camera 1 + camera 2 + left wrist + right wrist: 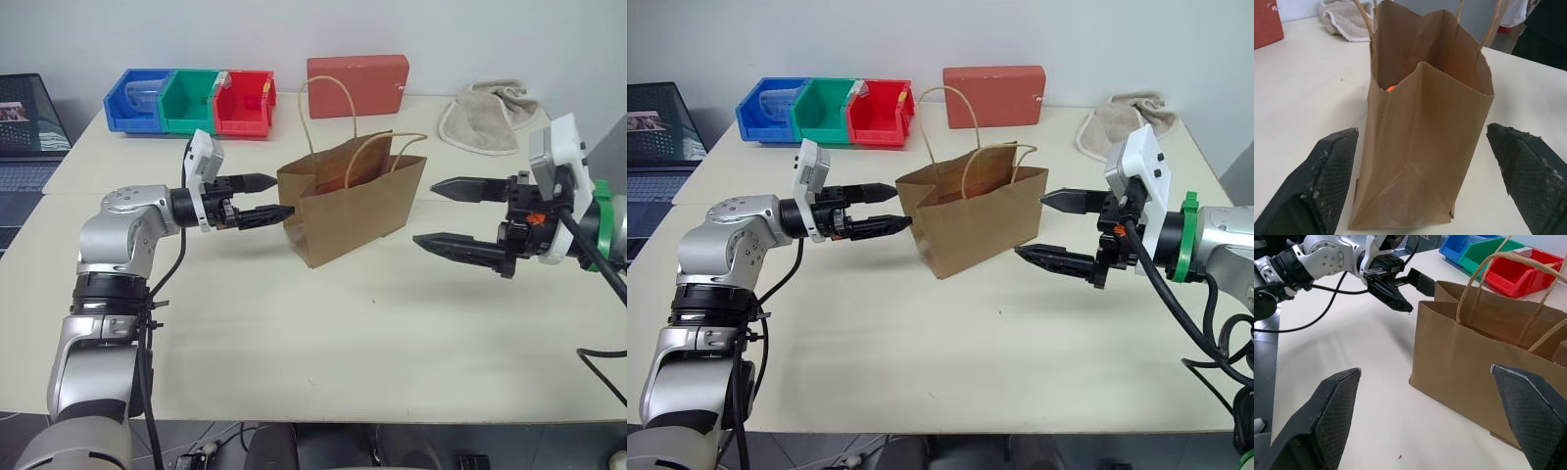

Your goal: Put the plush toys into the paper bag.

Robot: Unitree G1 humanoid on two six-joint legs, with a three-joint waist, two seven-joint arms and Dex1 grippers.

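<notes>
Where the cream table (323,362) shows its bare middle, the paper bag (353,211) stands upright — brown kraft, its top edge saw-toothed, side gussets creased inward, and two twisted paper loop handles (328,108) rising above the mouth. Its mouth is open. Through that mouth, in the left wrist view, a small patch of orange (1391,88) shows low inside against one wall; what it belongs to cannot be told from so little.

Left of the bag, the left gripper (261,199) reaches in level from a bent silver arm, its two black fingers spread apart and holding nothing. Their tips lie just beside the bag's narrow end, one finger close to the paper; whether it touches cannot be told. Seen from its own wrist, that end of the bag sits between the two fingers with space on either side.

Right of the bag, the right gripper (453,215) points back toward it, also roughly level, its fingers wide apart — one above the other — and empty. Its tips hang near the bag's other end, clear of the paper.

Behind the bag stand a red box (358,86), a beige towel (485,117), and blue, green and red bins (191,100).
</notes>
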